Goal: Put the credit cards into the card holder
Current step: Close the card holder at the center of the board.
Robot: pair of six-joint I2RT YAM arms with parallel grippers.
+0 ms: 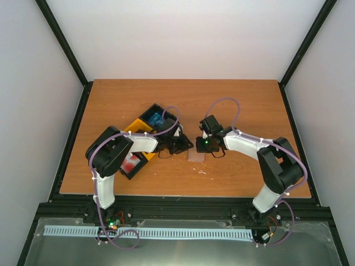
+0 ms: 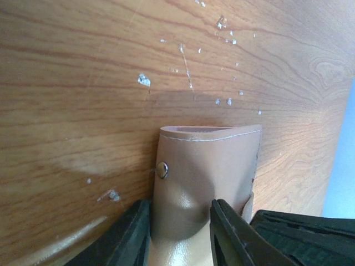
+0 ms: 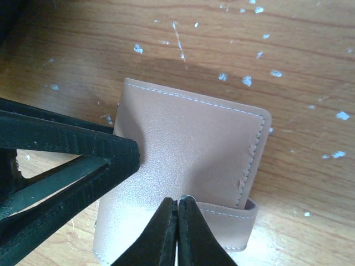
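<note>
One card holder (image 2: 213, 152) at open left gripper (image 2: 180, 224); right gripper (image 3: 177, 209) closed

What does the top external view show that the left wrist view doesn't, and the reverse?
Only top external: the black and yellow bins with a blue card and a red card inside. Only left wrist: the snap stud, and the left gripper open at the card holder. Both: that holder on the wooden table.
</note>
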